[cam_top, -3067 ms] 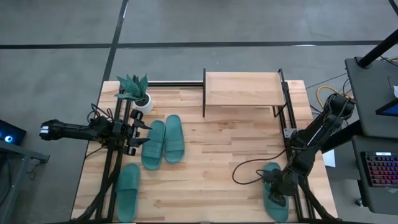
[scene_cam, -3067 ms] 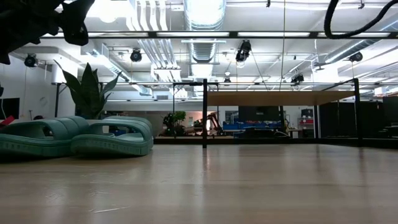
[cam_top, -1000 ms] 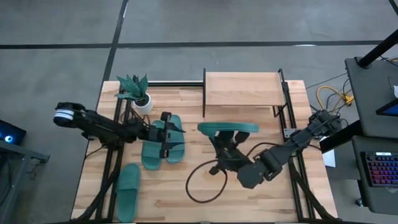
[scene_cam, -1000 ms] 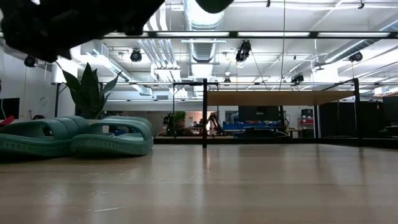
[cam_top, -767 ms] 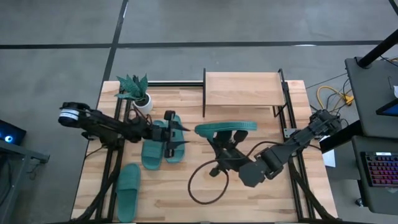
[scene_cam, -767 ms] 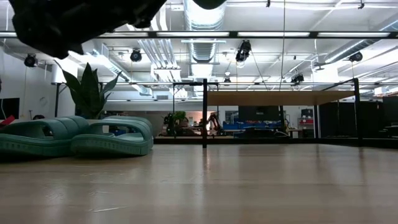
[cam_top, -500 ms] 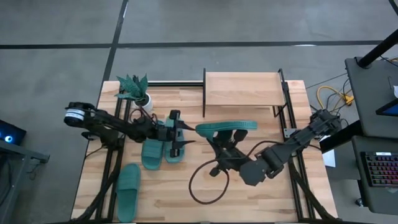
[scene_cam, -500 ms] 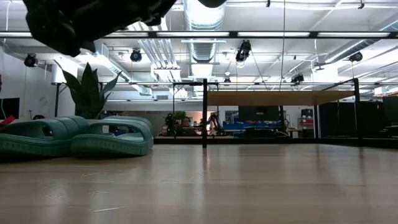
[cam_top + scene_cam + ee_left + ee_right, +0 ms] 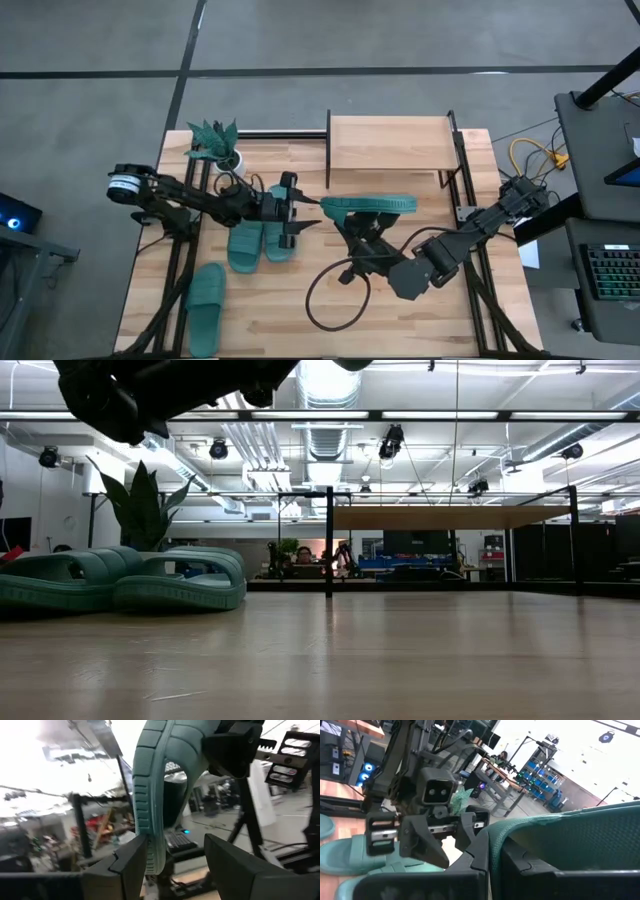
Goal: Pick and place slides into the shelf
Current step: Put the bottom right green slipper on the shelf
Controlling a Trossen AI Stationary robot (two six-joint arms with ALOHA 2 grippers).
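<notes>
Above mid-table, right gripper [image 9: 358, 232] is clamped on a teal slide [image 9: 367, 206], held aloft crosswise just in front of the shelf [image 9: 389, 143]. Left gripper [image 9: 307, 214], fingers apart, brackets the slide's near tip. Two slides [image 9: 262, 232] lie paired below it; a fourth [image 9: 205, 293] sits near the front edge.

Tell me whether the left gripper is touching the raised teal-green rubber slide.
Cannot tell. In the left wrist view, the left gripper is open, its fingers straddling the slide's end, but neither contact nor gap shows plainly.
</notes>
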